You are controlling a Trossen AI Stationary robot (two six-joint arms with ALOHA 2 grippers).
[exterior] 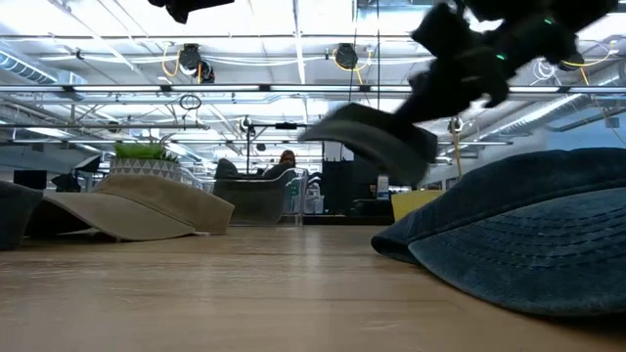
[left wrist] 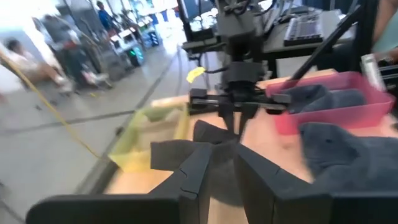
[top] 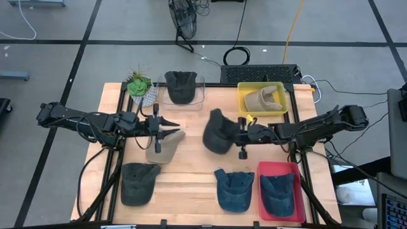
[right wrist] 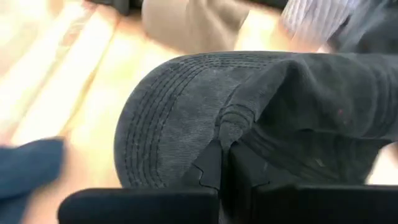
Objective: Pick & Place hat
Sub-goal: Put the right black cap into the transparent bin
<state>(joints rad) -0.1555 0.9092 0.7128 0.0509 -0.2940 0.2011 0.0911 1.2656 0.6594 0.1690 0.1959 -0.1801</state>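
A dark grey cap (top: 216, 131) is up off the table in my right gripper (top: 240, 135), which is shut on it near the table's middle. The low view shows the cap (exterior: 377, 137) in the air and tilted. My left gripper (top: 172, 126) is open and hovers over the far edge of a beige cap (top: 164, 146). That cap (exterior: 137, 205) lies flat on the wood, brim down. The left wrist view looks past its own spread fingers (left wrist: 196, 177) at the right gripper and the grey cap (left wrist: 214, 134). My right gripper pinches the grey cap between its two fingers where the stitched brim meets the crown (right wrist: 233, 134). The fingers come slanting down from the table's right side. The cap is lifted clear; its brim (right wrist: 165, 118) sticks out beyond the fingers toward the table's left.
At the far edge stand a clear bin with a dark cap (top: 181, 86), a yellow bin with a beige cap (top: 262, 98) and a small plant (top: 140, 84). Near the front lie a dark grey cap (top: 140, 182), a blue cap (top: 234, 189) and a red bin (top: 278, 166) holding another blue cap.
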